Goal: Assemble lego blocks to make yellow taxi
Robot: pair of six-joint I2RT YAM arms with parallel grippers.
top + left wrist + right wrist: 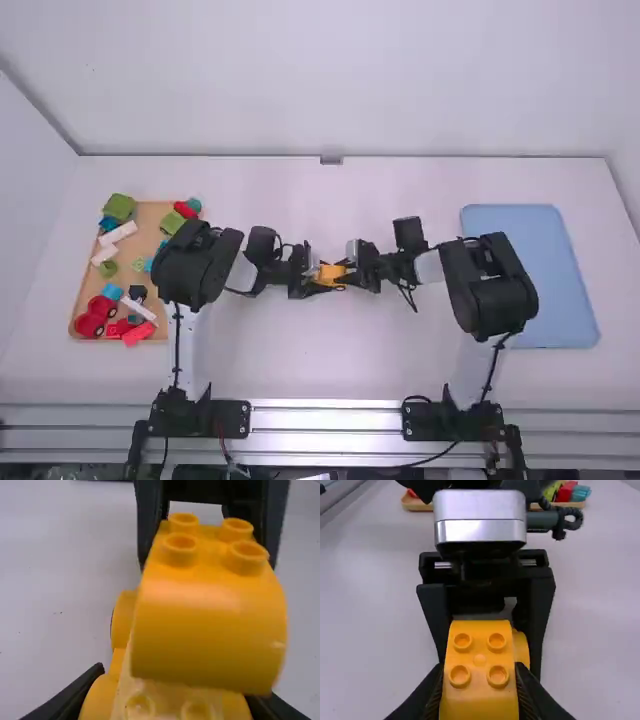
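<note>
Taxi is at mid-bench, caught between the two grippers, partly built. Clearance below: can't tell.

Handling, my read: whole thing should be light, hard plastic, stiff, hard to break. Weak spot is the joint, so expect it to part or twist if the sides get pulled unevenly. Smooth faces could slip under a light pinch. Base: grab low across its sides, leave the top free. Block: flat sides are the place to hold; I'd avoid the curved face, nothing square to bite on. Studs: keep clear, use for alignment only (they'd make a lousy handle anyway).

Relative to jaws: left gripper has its jaws clamped on the base, one finger along each side, rounded side lobe showing beyond. Right gripper has its jaws pinching the block across its sides, four studs between and clear of the fingers. Block sits over the far part of the base as the left wrist view looks at it, curved face toward the left gripper; base studs show just beside it. Full seating: can't tell, contact line is hidden. I'd hold the base firm and press the block straight down before either side lets go.
</note>
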